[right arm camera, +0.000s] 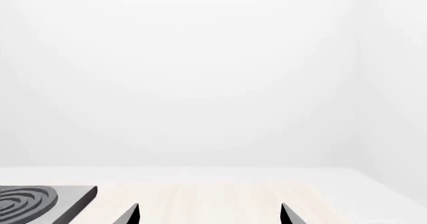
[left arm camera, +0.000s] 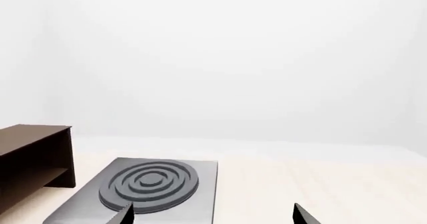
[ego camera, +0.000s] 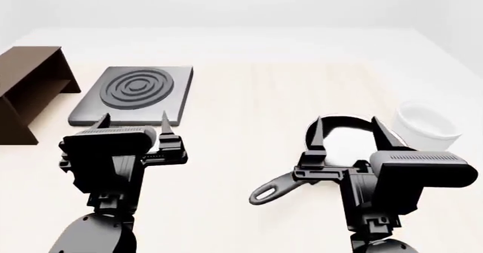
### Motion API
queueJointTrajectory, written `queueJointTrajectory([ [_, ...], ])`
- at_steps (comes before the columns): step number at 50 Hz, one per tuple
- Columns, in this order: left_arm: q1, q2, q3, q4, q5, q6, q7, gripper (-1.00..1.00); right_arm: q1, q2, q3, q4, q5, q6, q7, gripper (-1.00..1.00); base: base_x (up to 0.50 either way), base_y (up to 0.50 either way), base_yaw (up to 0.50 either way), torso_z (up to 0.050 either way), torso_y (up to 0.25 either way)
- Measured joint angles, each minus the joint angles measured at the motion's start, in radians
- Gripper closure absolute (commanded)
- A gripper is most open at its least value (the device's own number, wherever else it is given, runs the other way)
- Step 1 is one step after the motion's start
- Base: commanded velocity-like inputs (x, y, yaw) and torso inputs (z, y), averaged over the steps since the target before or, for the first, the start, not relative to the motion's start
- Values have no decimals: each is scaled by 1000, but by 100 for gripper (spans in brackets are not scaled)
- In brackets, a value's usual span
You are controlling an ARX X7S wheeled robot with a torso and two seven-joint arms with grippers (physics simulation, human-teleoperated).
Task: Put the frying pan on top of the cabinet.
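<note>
The frying pan (ego camera: 341, 119) lies on the light wooden table at the right, mostly hidden under my right arm. Its dark grey handle (ego camera: 270, 189) points toward the near left. My right gripper (ego camera: 347, 125) is open and empty, with its fingers over the pan's rim. The pan does not show in the right wrist view, where the gripper (right arm camera: 209, 215) is open. The dark brown cabinet (ego camera: 30, 86) stands at the far left and also shows in the left wrist view (left arm camera: 33, 156). My left gripper (ego camera: 133, 121) is open and empty, in front of the hob; its open fingertips show in its wrist view (left arm camera: 213, 216).
A grey square hob (ego camera: 136, 91) with concentric rings lies next to the cabinet; it also shows in the left wrist view (left arm camera: 150, 181) and the right wrist view (right arm camera: 40, 199). A small white bowl (ego camera: 426, 125) stands right of the pan.
</note>
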Motion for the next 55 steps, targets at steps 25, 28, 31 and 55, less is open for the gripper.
queueJointTrajectory([
  [25,-3,-14,8,-3,-13,5,-17,-100,3,17,-13,0,11,-2,15,-100,500,0,0,0,1],
  [28,-3,-15,10,-3,-15,5,-18,-100,3,18,-12,0,14,-4,17,-100,465,0,0,0,0],
  [31,-4,-15,7,0,-24,-6,-19,-100,2,19,-11,1,17,-7,19,-100,0,0,0,0,0],
  [55,-177,-196,37,167,-808,-695,-102,-100,2,35,-4,1,32,-29,37,-100,0,0,0,0,0],
])
